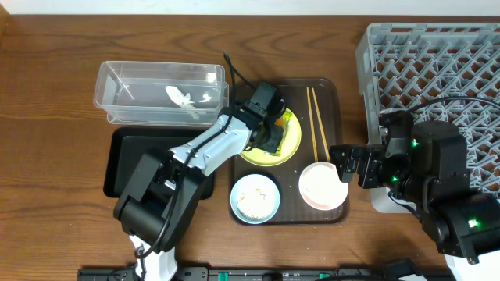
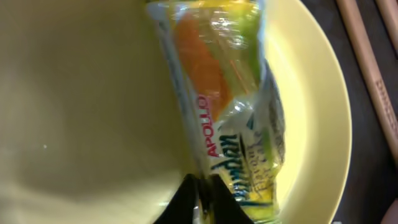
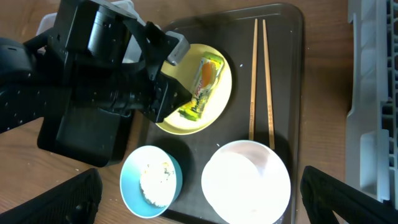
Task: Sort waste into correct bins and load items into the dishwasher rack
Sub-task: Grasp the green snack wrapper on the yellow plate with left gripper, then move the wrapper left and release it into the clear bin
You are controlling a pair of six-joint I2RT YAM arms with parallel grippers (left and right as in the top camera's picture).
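Note:
The green-and-orange snack wrapper (image 2: 230, 106) lies on the round yellow plate (image 2: 81, 112) on the brown serving tray (image 1: 328, 90). My left gripper (image 2: 202, 199) is shut on the wrapper's near end; in the overhead view it (image 1: 269, 129) covers most of the plate (image 1: 292, 144). My right gripper (image 3: 200, 186) is open wide and empty near the right edge of the pink bowl (image 3: 245, 180); the light-blue bowl (image 3: 151, 182) holds rice. The chopsticks (image 1: 316, 121) lie on the tray right of the plate.
The clear tub (image 1: 105, 78) at back left holds white paper scraps (image 1: 181, 97). The black tray (image 1: 129, 156) sits in front of it, partly under my left arm. The grey dishwasher rack (image 1: 437, 62) stands at the right, behind my right arm.

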